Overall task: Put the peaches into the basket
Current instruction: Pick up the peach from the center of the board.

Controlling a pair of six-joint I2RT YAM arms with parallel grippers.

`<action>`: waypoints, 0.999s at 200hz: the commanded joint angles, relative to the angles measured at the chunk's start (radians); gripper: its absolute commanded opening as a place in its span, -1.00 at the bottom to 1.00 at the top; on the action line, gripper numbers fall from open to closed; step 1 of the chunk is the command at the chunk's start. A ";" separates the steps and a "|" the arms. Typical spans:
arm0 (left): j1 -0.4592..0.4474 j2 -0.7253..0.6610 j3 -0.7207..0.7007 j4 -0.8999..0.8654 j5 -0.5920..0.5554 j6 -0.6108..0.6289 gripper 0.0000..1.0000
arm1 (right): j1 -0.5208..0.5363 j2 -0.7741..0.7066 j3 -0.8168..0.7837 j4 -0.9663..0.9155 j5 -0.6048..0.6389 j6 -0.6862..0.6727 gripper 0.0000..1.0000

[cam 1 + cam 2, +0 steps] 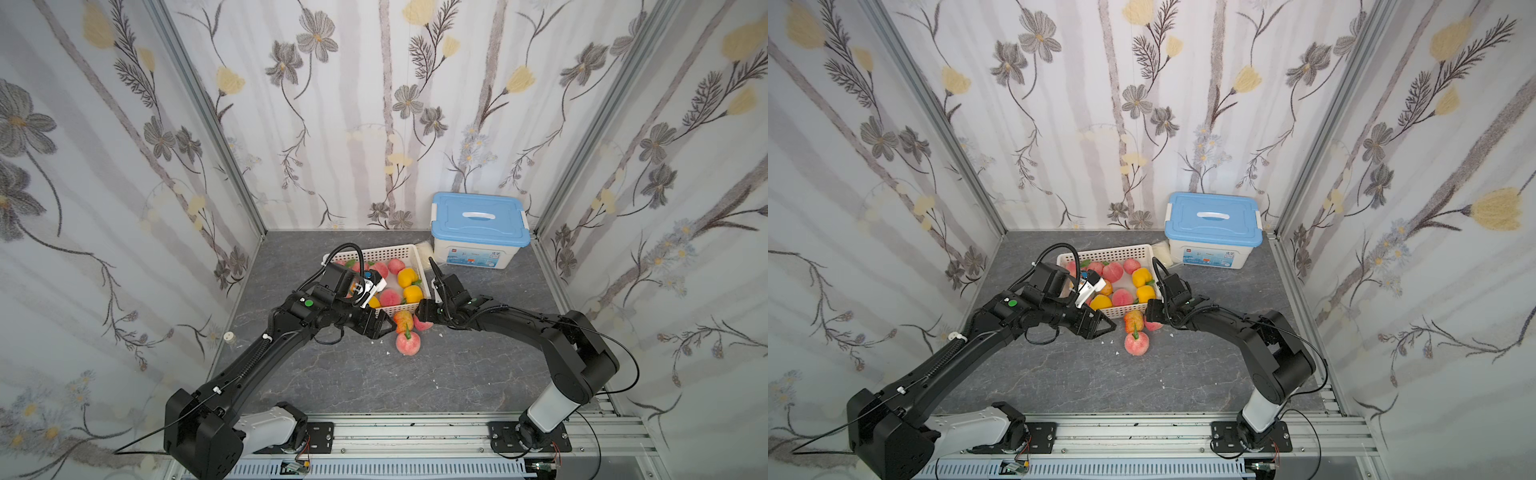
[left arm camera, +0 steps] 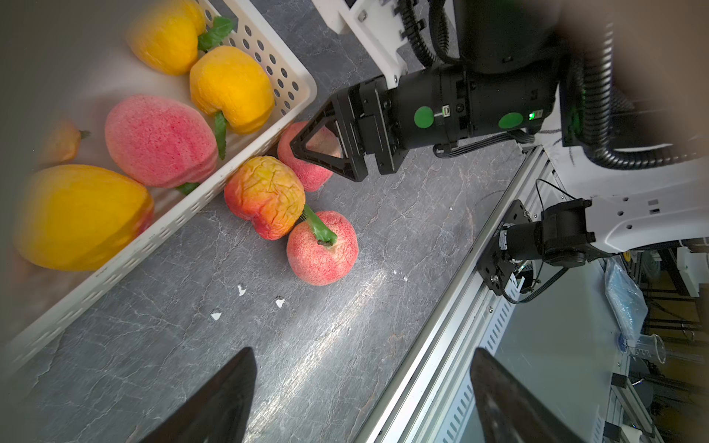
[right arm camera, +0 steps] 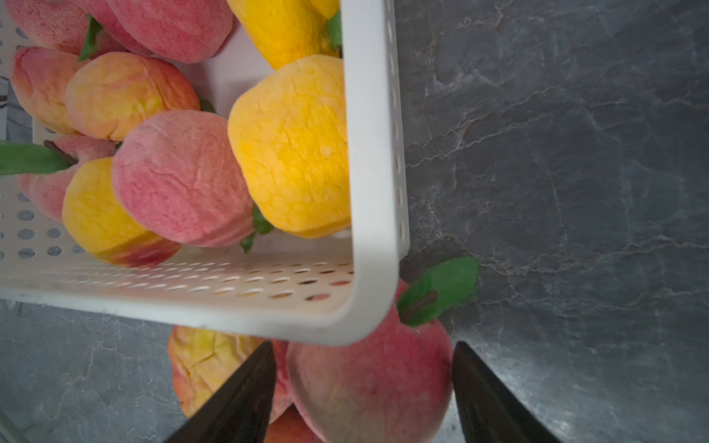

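Observation:
The white perforated basket holds several pink and yellow peaches. Three peaches lie on the grey table against its near right corner: a wrinkled orange-red peach, a pink peach with a green stem, and a pink peach under the corner. My right gripper straddles that last peach with its fingers close on either side; a thin gap shows at one finger. My left gripper is open and empty, just left of the three.
A white box with a blue lid stands at the back right, a white bag between it and the basket. White crumbs dot the table. The aluminium rail runs along the front edge. Flowered walls close in three sides.

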 commanded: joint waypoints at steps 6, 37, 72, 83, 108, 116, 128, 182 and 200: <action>-0.001 0.005 0.008 -0.008 0.002 0.027 0.77 | 0.001 0.007 0.009 0.002 0.002 0.025 0.48; 0.001 0.005 0.009 -0.008 0.004 0.025 0.77 | 0.003 0.030 0.027 -0.040 0.005 0.039 0.50; 0.000 0.003 0.009 -0.008 0.002 0.025 0.77 | 0.009 0.042 0.043 -0.067 0.016 0.047 0.46; 0.000 0.003 0.008 -0.008 0.001 0.026 0.77 | 0.010 0.036 0.041 -0.071 0.021 0.045 0.43; 0.000 0.005 0.009 -0.007 0.002 0.025 0.77 | 0.012 0.023 0.041 -0.081 0.026 0.041 0.34; 0.000 0.005 0.009 -0.007 0.001 0.024 0.77 | 0.012 0.017 0.039 -0.085 0.028 0.040 0.32; 0.000 0.003 0.008 -0.008 0.001 0.023 0.77 | 0.014 0.005 0.036 -0.092 0.033 0.037 0.30; 0.000 0.008 0.008 -0.006 -0.010 0.020 0.77 | 0.030 -0.119 0.020 -0.161 0.060 0.009 0.28; 0.001 0.011 0.009 -0.006 -0.013 0.019 0.77 | 0.031 -0.177 0.004 -0.188 0.064 0.003 0.27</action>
